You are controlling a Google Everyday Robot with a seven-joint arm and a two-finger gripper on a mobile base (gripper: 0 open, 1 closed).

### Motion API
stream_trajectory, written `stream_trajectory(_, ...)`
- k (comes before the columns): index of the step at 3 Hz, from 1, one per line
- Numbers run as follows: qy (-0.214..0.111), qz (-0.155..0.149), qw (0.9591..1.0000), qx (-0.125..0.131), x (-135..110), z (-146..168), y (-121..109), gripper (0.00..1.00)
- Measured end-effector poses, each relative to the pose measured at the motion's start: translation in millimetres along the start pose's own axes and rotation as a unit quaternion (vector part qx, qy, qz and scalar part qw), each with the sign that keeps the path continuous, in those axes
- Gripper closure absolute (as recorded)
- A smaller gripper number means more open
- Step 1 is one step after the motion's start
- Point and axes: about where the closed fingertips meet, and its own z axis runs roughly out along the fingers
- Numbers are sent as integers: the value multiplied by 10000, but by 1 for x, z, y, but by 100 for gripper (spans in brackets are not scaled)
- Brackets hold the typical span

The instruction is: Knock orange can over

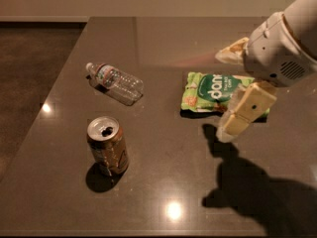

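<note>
View: camera view, looking down on the worktop (163,182).
Can: the can (108,145) stood upright in the left front part of the worktop, its open top up and nothing touching it.
Gripper: the gripper (221,95) hung over the right side, above the near edge of a green bag (210,90), well apart from the can.
Jaws: they stood wide apart and held nothing; one pale finger (246,110) pointed down and toward the can, the other showed behind it, higher.
Step in hand: by my judgement, this was the approach; the knock was not yet done.
How to do it well: bring the gripper low across the bare worktop toward the can, then push the upper half of its side. A push near the base would probably only slide it. One firm sideways stroke should be enough, because the can looked light.
Care: a bottle (115,83) lay on its side behind the can, so the push was better directed away from it.
Arm pose: the arm (282,48) came in from the upper right, with the wrist bent down toward the worktop.
</note>
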Motion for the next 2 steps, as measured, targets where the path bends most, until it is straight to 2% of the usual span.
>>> stream_trajectory(1, -919, -156, 9953, -262, -55, 36, 25, 0)
stream_trajectory(2, -1278, -290, 9897, -571, -88, 75, 51, 0)
